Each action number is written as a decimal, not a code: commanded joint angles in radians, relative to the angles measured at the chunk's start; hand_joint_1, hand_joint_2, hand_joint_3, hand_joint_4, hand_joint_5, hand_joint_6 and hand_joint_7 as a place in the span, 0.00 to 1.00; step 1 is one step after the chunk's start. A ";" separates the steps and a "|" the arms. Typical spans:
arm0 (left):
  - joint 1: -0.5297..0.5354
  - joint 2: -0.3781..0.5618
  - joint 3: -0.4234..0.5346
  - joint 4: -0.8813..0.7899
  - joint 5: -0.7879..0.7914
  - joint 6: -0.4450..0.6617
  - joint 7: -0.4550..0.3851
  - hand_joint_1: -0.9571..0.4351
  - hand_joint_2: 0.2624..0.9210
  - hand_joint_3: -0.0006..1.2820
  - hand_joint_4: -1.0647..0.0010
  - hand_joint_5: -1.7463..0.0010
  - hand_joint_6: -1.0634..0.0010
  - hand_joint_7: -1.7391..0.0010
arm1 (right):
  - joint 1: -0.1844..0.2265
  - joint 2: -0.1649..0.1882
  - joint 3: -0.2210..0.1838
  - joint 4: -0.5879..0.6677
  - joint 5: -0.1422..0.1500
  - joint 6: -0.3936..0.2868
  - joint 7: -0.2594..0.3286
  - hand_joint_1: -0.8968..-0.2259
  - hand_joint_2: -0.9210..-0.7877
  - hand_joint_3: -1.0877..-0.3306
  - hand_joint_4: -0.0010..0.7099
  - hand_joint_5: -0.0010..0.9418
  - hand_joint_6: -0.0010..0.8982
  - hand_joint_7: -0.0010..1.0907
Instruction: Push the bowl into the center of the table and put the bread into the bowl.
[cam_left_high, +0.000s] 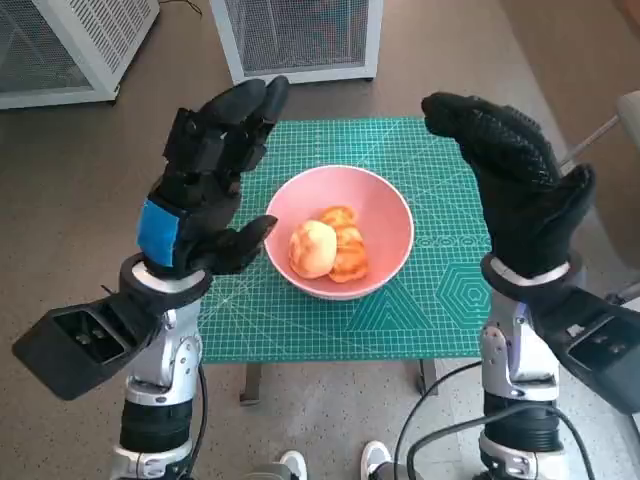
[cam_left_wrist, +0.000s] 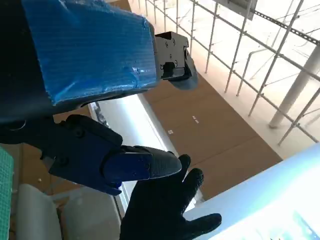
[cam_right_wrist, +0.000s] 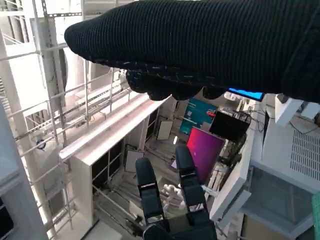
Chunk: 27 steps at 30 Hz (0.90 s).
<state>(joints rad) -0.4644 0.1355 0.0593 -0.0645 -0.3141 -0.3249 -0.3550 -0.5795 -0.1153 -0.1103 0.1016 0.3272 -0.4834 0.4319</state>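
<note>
A pink bowl (cam_left_high: 385, 215) stands in the middle of the green cutting mat (cam_left_high: 440, 290), with golden bread rolls (cam_left_high: 325, 248) lying inside it. My left hand (cam_left_high: 205, 185), black with blue tape, is raised above the mat's left side with its fingers spread and nothing in it. My gloved right hand (cam_left_high: 515, 180) is lifted over the mat's right side, fingers apart, also empty. Both hands stand clear of the bowl. The left wrist view shows my left hand (cam_left_wrist: 90, 100) with the right hand (cam_left_wrist: 165, 210) behind it. The right wrist view shows the glove (cam_right_wrist: 200, 45) and the left hand (cam_right_wrist: 170, 200) beyond.
The mat covers a small table (cam_left_high: 330, 350). White mesh-fronted cabinets (cam_left_high: 300, 35) stand on the floor beyond it, another (cam_left_high: 60, 45) at far left. Shoe tips (cam_left_high: 335, 462) show below the table's near edge. Both wrist views point up at a hall's ceiling and racks.
</note>
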 joint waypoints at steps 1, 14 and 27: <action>-0.001 0.006 0.001 -0.022 0.005 0.006 -0.003 0.25 1.00 0.30 0.82 0.99 1.00 0.61 | -0.002 -0.003 0.007 0.018 -0.005 0.003 0.004 0.76 0.01 0.82 0.58 0.01 0.10 0.71; -0.003 0.013 0.002 -0.026 0.012 0.003 -0.001 0.25 1.00 0.30 0.82 0.99 1.00 0.61 | -0.009 -0.006 0.012 0.021 -0.018 0.005 -0.003 0.76 0.00 0.82 0.58 0.01 0.09 0.72; -0.003 0.008 0.000 -0.015 0.017 -0.014 -0.002 0.24 1.00 0.28 0.82 0.99 1.00 0.61 | -0.006 -0.004 0.012 0.018 -0.022 0.003 -0.004 0.76 0.00 0.82 0.58 0.01 0.08 0.73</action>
